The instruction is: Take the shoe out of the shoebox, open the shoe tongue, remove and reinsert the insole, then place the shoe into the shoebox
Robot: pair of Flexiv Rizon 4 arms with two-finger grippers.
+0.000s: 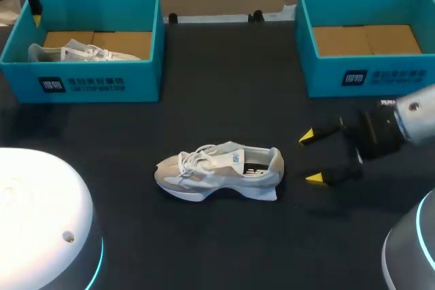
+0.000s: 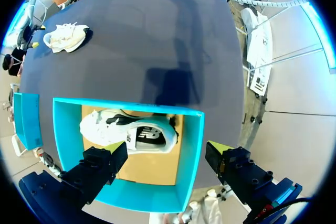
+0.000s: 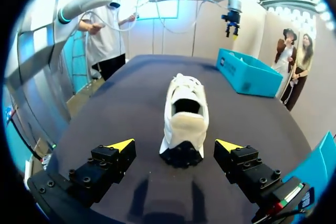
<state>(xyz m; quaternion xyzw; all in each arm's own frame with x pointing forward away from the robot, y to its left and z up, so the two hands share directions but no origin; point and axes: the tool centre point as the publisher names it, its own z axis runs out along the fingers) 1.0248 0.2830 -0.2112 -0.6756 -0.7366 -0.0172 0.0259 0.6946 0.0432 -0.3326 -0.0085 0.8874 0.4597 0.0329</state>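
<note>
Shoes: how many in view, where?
2. The loose shoe lies on the table, ahead of the open right gripper. The boxed shoe sits in the left shoebox, below the left gripper. The right shoebox shows only its cardboard floor.

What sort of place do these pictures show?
Probably a robot test bench: a dark table, a left shoebox and right shoebox in teal, a loose shoe, the right gripper open near it.

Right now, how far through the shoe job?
Done: one grey-and-white lace-up sneaker lies out on the black table. In hand: nothing; right jaws open behind its heel, left jaws open above the teal cardboard shoebox with a second white sneaker. Left, apparently: tongue, insole, reboxing.
</note>
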